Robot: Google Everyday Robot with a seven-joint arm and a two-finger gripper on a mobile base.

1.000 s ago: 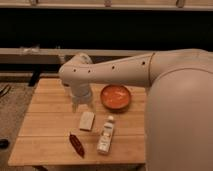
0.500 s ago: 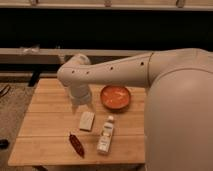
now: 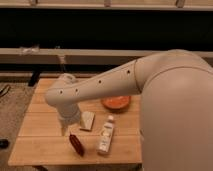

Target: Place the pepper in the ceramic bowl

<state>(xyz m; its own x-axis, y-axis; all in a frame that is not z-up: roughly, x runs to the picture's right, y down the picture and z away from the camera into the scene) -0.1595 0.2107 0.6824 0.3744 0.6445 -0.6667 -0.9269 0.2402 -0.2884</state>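
My gripper (image 3: 65, 126) hangs point-down over the tabletop (image 3: 35, 135). The jaws are part open. The pepper (image 3: 76, 144) lies just front-right of it, long axis diagonal. The ceramic bowl (image 3: 116, 103) sits well apart, back-right.

On the wooden table (image 3: 40, 142) there are one pepper (image 3: 76, 144), one ceramic bowl (image 3: 116, 103), one tan block (image 3: 87, 120) and one white bottle (image 3: 105, 134), and one gripper (image 3: 64, 129) hangs above the table's left half.
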